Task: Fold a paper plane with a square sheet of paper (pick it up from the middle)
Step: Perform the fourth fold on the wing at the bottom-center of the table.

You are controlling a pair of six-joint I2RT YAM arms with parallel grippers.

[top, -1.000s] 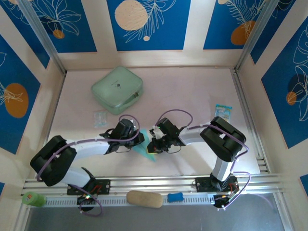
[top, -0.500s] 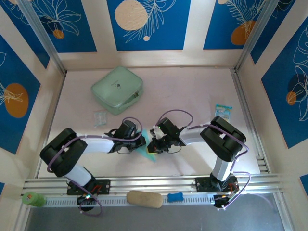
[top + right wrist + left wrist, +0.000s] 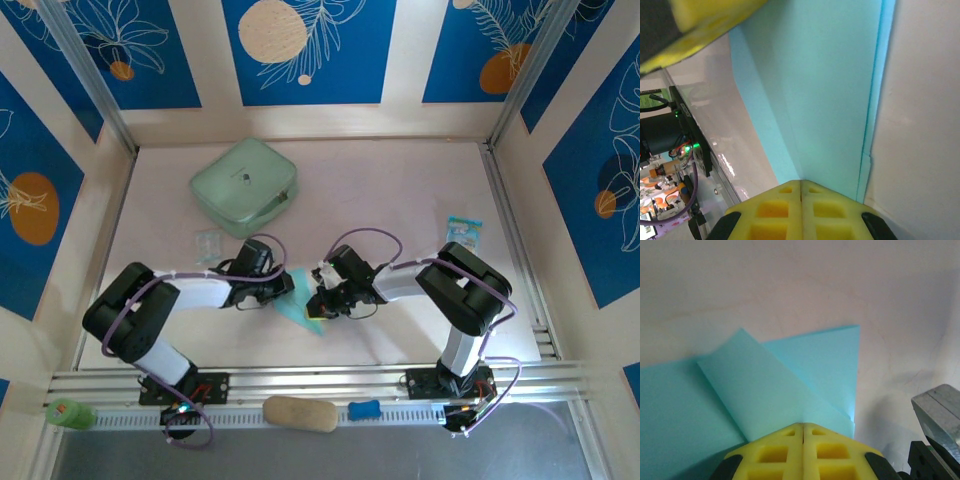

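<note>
The light cyan sheet of paper (image 3: 298,306) lies flat on the table between my two grippers, folded into overlapping layers with a point toward the near edge. In the left wrist view a folded flap (image 3: 765,395) crosses the sheet diagonally. My left gripper (image 3: 281,288) is shut, and its yellow tips (image 3: 803,426) rest on the flap. My right gripper (image 3: 316,303) is shut too, its tips (image 3: 801,182) pressed on the paper (image 3: 825,100) beside a long straight crease. The left gripper's yellow finger (image 3: 700,25) shows at the top of the right wrist view.
A mint-green case (image 3: 244,186) sits at the far left, with a small clear packet (image 3: 208,245) in front of it. A blue-white packet (image 3: 463,229) lies to the right. A beige pad (image 3: 300,413), a blue item (image 3: 364,409) and a green item (image 3: 70,413) lie along the near rail.
The left arm's elbow has swung inward and up. Its gripper has slid a little toward the far left over the paper. The right arm has stayed put.
</note>
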